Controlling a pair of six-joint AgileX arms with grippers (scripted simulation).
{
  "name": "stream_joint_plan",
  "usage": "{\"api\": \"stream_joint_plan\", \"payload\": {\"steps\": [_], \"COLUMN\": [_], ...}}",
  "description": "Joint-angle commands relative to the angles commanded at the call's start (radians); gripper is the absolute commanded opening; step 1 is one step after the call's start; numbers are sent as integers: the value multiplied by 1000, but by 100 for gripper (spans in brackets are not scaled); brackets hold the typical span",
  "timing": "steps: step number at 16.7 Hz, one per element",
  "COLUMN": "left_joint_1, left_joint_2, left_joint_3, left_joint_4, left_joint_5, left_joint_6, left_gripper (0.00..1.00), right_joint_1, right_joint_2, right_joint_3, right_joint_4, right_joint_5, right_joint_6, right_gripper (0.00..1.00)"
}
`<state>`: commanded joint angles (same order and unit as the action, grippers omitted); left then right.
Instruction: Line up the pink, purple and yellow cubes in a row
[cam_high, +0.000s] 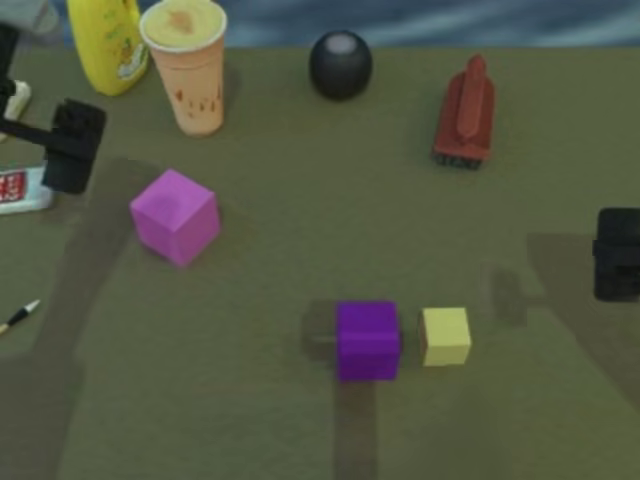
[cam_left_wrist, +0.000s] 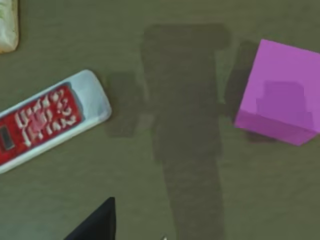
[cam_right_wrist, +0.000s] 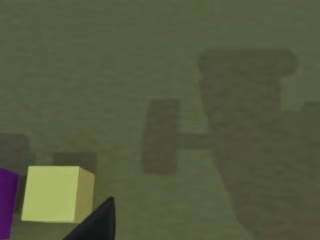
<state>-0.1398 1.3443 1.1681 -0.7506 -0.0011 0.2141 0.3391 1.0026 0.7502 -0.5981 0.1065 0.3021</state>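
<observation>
Purple cube and yellow cube paired near front edge; pink cube outstanding. Left gripper beside it, spread unclear; likely grasping next.

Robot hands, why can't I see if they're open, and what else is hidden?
- Left hand: top view shows a dark block; its wrist view shows one black tip at the edge.
- Right hand: cut by the top view's right edge.
- Purple cube: sliced by the right wrist view's edge.
</observation>
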Motion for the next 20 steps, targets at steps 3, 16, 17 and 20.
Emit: {"api": "stream_joint_plan", "payload": {"steps": [3,16,17,20], "left_joint_1": [-37,-121,-121,-116], "left_joint_2": [329,985,985,985], "left_joint_3": [260,880,880,879], "left_joint_4": [-176,-539,-539,-538], "left_joint_5": [-2,5,5,5], "left_joint_6": [49,154,154,154], "left_gripper": [100,100,100,100], "right_joint_1": [-101,-329,-329,-329], "right_joint_2": [-288,-1003,-1003,-1003], "right_joint_3": [-242,-750,-750,-750], "right_joint_4": [152,598,598,598], "right_joint_5": [-14,-107,-107,-107], "right_joint_6": [-98,-302,-302,-302], "right_gripper": [100,100,100,100]}}
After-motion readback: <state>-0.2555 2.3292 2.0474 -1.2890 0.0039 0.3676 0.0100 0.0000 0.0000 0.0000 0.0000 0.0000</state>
